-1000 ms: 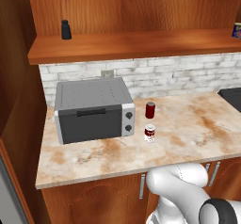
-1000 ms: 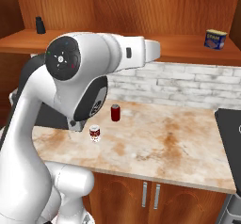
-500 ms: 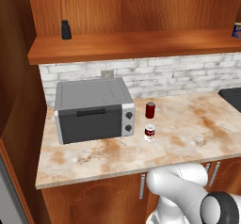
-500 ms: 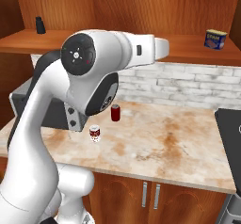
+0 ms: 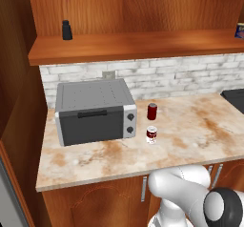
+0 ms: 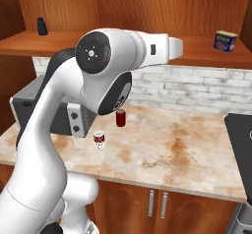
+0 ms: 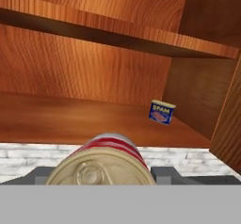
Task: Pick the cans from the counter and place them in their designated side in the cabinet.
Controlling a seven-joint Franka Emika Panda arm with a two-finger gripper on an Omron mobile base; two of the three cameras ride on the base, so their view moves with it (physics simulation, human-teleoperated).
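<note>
Beige, rust-mottled surface [image 5: 200,126]. Plain dark red can [image 5: 152,111]; red-and-white labelled can [image 5: 151,134]. Red can with silver end [image 7: 104,164]. Grey toaster oven [image 5: 93,109]. Reddish-brown wood-grain cabinet [image 5: 138,45]. Blue-labelled can [image 7: 161,112]. Black bottle [image 5: 66,30].

Raised arm, fingers [image 7: 162,175] clamped on a can [image 7: 104,161].

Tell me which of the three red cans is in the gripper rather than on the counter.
The red can with the silver base, held between the gripper's fingers near the cabinet shelf. The plain dark red can and the red-and-white labelled can stand on the counter.
</note>
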